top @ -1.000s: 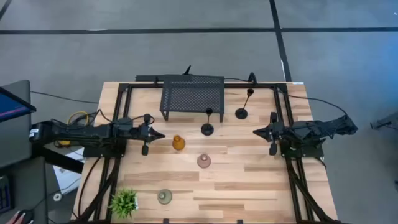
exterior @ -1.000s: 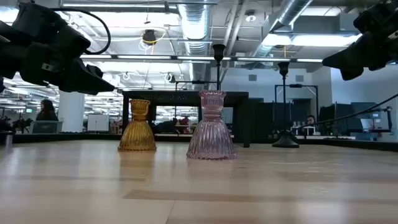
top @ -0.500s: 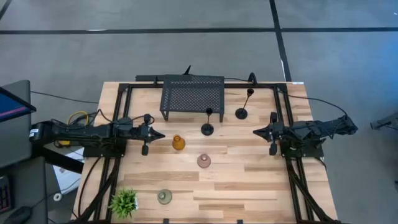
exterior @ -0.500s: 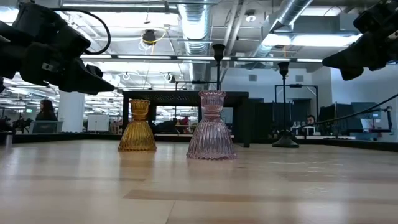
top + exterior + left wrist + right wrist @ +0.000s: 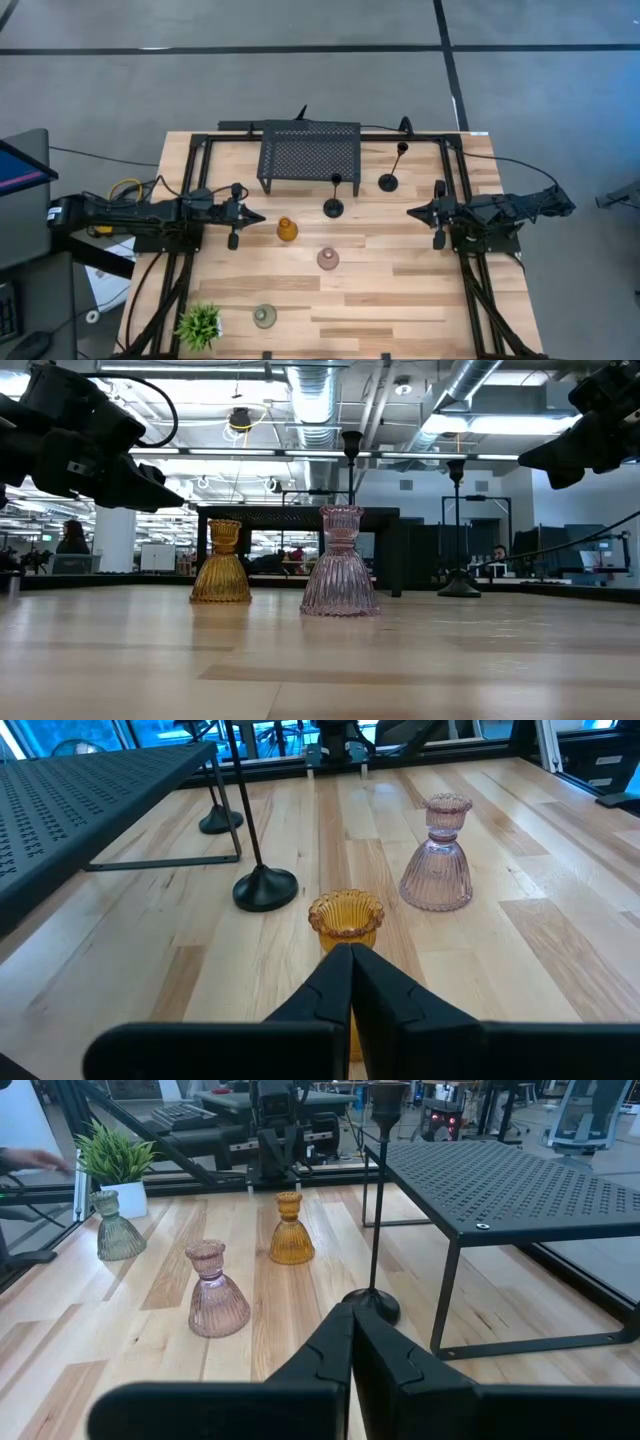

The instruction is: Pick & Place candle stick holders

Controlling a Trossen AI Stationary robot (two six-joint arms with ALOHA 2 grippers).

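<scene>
Left gripper [image 5: 262,216] shut, amber holder [image 5: 287,230] just beside

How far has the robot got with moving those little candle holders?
Nothing looks done yet. All five stand on the wooden table: the amber glass holder, pink ribbed glass holder, grey-green glass holder, and two tall black stem holders. Nothing is in hand: the left gripper and right gripper are shut and empty. Every pick remains.

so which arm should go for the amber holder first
Left, probably. The left gripper, shut, hangs just beside the amber candle stick holder and points straight at it in its wrist view. The right gripper waits across the table, with a black stemmed holder nearer its path.
</scene>
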